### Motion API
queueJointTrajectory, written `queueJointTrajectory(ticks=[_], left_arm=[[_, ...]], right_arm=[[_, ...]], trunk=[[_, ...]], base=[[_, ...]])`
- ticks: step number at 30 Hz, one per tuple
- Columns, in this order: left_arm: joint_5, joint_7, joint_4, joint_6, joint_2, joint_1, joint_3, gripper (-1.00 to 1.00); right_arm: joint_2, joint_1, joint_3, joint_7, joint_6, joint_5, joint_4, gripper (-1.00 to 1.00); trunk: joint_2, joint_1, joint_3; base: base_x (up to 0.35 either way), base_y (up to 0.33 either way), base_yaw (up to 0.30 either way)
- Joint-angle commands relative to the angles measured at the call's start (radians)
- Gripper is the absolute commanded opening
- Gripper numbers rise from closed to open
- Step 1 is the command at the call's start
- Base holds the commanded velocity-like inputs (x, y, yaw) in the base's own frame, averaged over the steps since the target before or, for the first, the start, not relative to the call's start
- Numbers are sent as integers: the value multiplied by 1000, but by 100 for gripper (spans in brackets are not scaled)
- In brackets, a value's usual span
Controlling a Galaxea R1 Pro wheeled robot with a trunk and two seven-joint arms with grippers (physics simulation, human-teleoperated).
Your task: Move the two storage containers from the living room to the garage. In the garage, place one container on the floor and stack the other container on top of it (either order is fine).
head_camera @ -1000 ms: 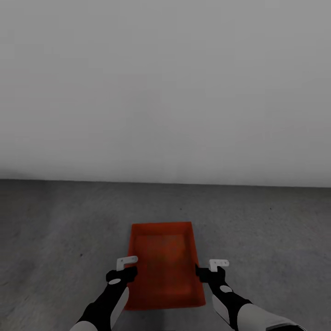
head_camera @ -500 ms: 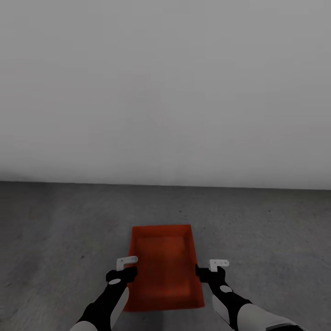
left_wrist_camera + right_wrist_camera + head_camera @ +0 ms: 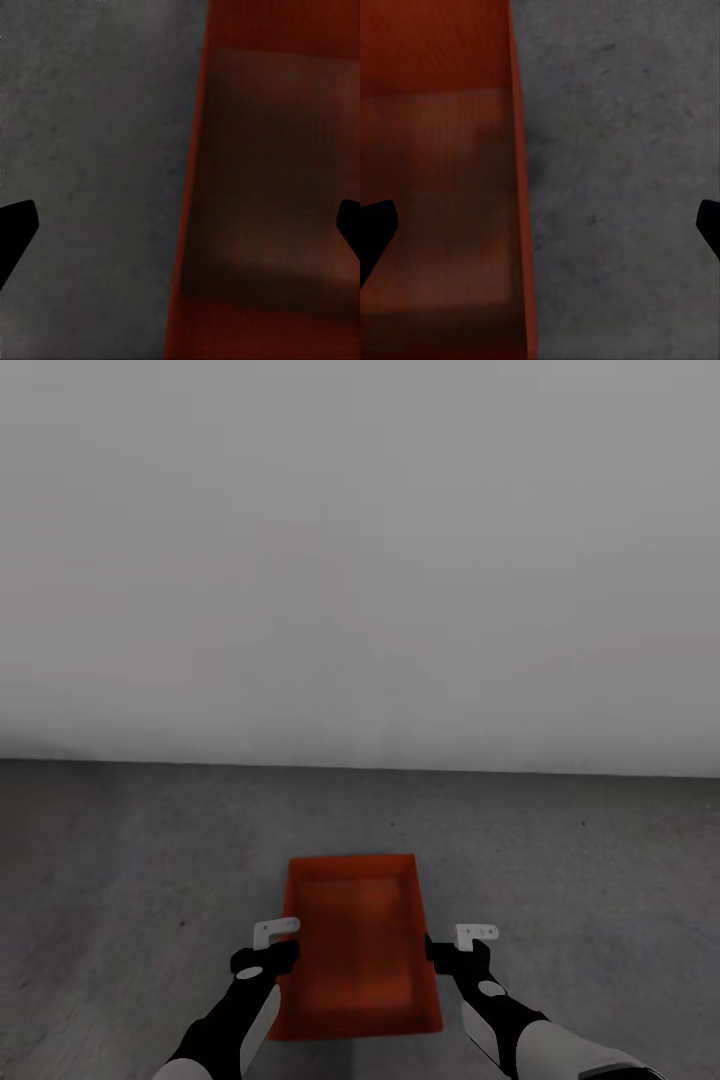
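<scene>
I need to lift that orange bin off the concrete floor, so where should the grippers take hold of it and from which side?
Probably the two long side walls of the storage container, from above. It lies open-topped and flat on the floor, with the left gripper open astride its left rim and the right gripper open astride its right rim, so each can pinch a thin upright wall.

The storage container [image 3: 355, 950] is orange-red, its inner base a duller brownish red with fine ribbing showing in the wrist views. The floor [image 3: 120, 860] is dark grey concrete, mottled and speckled with darker flecks. The wall [image 3: 360, 560] is plain pale grey. Both arms are black and white; the left claw [image 3: 272, 940] and right claw [image 3: 462, 943] have white brackets on black bodies.
</scene>
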Motion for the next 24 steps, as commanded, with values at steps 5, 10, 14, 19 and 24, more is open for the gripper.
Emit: queueJointTrajectory(ticks=[5,10,14,19,24], left_arm=[[9,6,-1,5,1,0,-3,100],[9,4,0,5,1,0,-3,100],[16,3,3,5,0,0,-4,100],[26,3,6,5,1,0,-4,100],[29,3,6,4,2,0,-4,100]], right_arm=[[0,-1,9,-3,-3,-10,1,100],[0,-1,9,-3,-3,-10,1,100],[0,-1,9,-3,-3,-10,1,100],[0,-1,9,-3,-3,-10,1,100],[0,-1,9,-3,-3,-10,1,100]], trunk=[[35,-19,15],[70,-39,31],[98,-54,43],[133,-73,59],[168,-92,75]], base=[[0,0,0],[0,0,0],[0,0,0],[0,0,0],[0,0,0]])
